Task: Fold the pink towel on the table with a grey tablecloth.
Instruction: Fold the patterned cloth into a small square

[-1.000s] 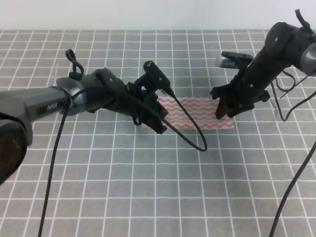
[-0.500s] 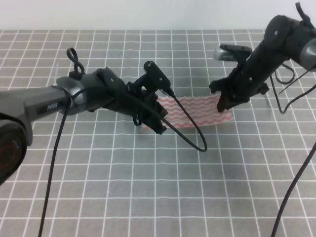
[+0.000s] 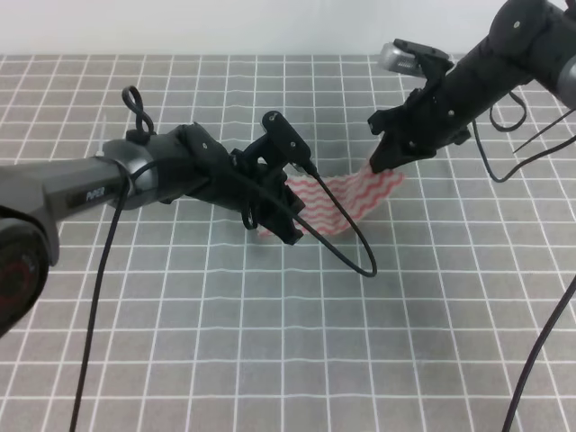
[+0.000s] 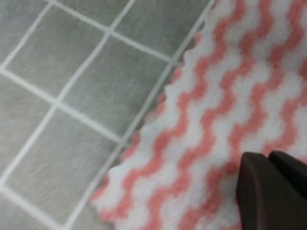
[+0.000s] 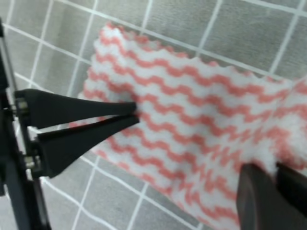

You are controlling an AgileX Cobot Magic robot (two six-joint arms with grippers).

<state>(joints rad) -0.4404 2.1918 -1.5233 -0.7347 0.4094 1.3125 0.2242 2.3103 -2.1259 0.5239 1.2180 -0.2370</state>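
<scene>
The pink towel [image 3: 349, 198] lies on the table with a grey tablecloth [image 3: 270, 342], its right end raised and bent over toward the left. My right gripper [image 3: 377, 166] is shut on that raised right end and holds it above the cloth; its fingertips [image 5: 259, 191] pinch the towel [image 5: 192, 120] in the right wrist view. My left gripper [image 3: 287, 228] is shut on the towel's left end, low at the table. Its closed fingers show in the right wrist view [image 5: 86, 112]. In the left wrist view the left gripper [image 4: 269, 165] sits on the striped towel [image 4: 216, 110].
The grey gridded tablecloth [image 4: 72, 96] stretches all around the towel. A black cable [image 3: 355, 247] from the left arm loops over the cloth in front of the towel. The right arm's cables [image 3: 531, 351] hang at the right edge.
My right gripper has risen and moved left with the towel's right end, lifting it off the table and over the rest. The left gripper has stayed in place.
</scene>
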